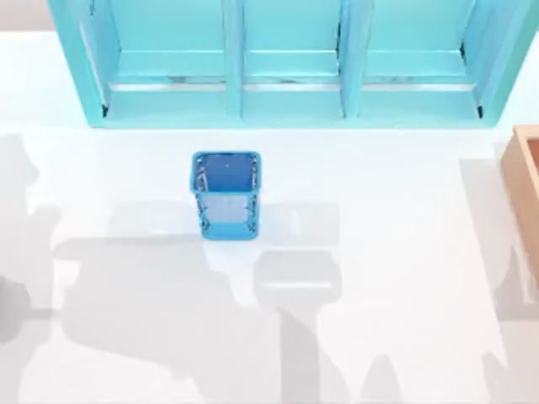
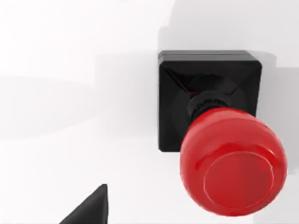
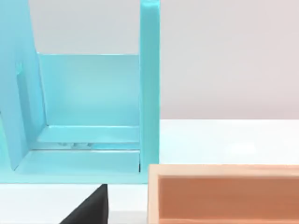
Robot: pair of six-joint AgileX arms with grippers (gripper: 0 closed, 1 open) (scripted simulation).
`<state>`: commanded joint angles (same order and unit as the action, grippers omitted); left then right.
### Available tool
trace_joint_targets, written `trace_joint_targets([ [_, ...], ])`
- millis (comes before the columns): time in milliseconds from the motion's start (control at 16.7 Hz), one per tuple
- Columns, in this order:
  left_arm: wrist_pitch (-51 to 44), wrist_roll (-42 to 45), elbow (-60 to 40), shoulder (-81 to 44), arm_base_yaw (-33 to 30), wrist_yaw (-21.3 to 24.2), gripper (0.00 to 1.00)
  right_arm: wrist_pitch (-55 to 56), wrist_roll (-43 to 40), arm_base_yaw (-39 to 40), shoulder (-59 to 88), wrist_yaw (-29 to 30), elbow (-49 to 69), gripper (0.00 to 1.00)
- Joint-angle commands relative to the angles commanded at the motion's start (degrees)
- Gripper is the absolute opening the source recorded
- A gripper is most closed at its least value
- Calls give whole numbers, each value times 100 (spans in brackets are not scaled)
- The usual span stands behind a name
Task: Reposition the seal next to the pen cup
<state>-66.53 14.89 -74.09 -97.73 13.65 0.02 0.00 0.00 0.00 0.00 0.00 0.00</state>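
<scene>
1. Left wrist view: one dark fingertip of the left gripper [image 2: 88,207] pokes in at about 7 o'clock of the picture. Whether that pincer is spread or pressed together I cannot tell.
2. Same view: the seal [image 2: 219,140] stands on the white table [image 2: 70,93], apart from the fingertip. Its square black base rests flat; the glossy red knob rises toward the camera. Nothing touches it.
3. Right wrist view: a dark fingertip of the right gripper [image 3: 88,207] shows at about 7 o'clock. Spread or pressed together, cannot tell.
4. Beyond it sits a tan wooden box [image 3: 224,193], open side up, and behind that the light-blue shelf unit [image 3: 93,107] with an upright divider.
5. Top view: the pen cup [image 1: 226,195] stands upright on the table, a little toward 10 o'clock from table centre, square mouth up, mesh sides blue.
6. The shelf unit spans the 12 o'clock edge, well apart from the cup. The tan box sits at the 3 o'clock edge.
7. Grey arm shadows lie across the table from 6 to 9 o'clock, below the cup.
</scene>
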Motion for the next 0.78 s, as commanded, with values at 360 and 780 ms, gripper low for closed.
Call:
trace_joint_targets([
  [360,1475,32,1068,-371,25,1,100,0,0,0,0,0,0,100],
  [780,1610,37,1187,-410,28,1,85,0,0,0,0,0,0,100],
])
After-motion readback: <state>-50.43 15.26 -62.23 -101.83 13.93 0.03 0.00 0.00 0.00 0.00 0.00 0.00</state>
